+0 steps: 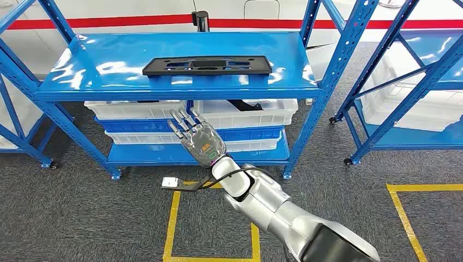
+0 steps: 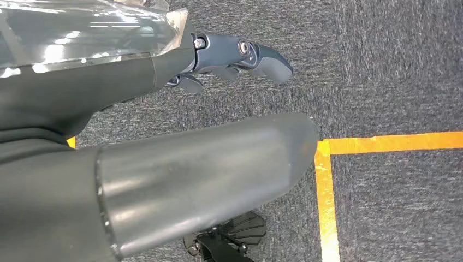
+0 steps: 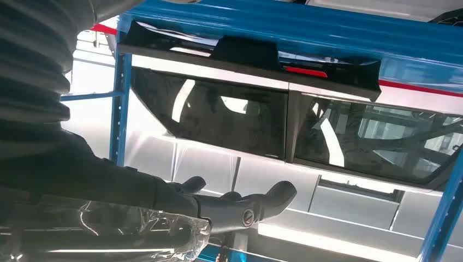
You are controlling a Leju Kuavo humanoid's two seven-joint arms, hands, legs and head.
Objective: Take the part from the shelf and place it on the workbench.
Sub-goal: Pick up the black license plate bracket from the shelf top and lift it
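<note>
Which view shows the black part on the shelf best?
The head view: the black part lies whole on the blue shelf top, above the right hand. The right wrist view catches its front edge from below. The left wrist view faces the floor.

Black part: long, flat, rectangular plastic frame with cut-outs and small holes. Lies flat on the top board of the blue shelf, lengthwise along it, near the front edge, roughly centred between the uprights. Untouched.
</note>
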